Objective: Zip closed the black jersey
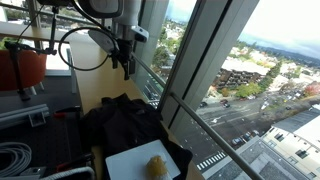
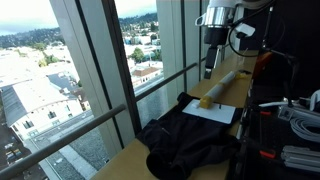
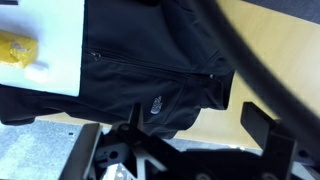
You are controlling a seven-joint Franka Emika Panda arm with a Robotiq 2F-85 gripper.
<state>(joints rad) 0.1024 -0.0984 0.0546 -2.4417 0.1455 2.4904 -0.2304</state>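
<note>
The black jersey point(image 1: 122, 125) lies crumpled on the wooden table by the window in both exterior views point(image 2: 190, 140). In the wrist view the jersey point(image 3: 150, 70) fills the middle, with a small white logo and a zipper line point(image 3: 150, 65) running across it. My gripper point(image 1: 127, 66) hangs well above the jersey, also in the exterior view point(image 2: 211, 66). In the wrist view its fingers point(image 3: 200, 135) are spread wide apart and hold nothing.
A white sheet point(image 1: 135, 160) point(image 2: 215, 110) point(image 3: 60, 40) with a yellow object point(image 1: 157, 166) point(image 2: 205, 100) point(image 3: 20, 48) lies against the jersey. Window glass and frame point(image 2: 110, 90) border the table. Cables and equipment point(image 2: 295, 115) and an orange item point(image 1: 20, 65) stand on the side away from the window.
</note>
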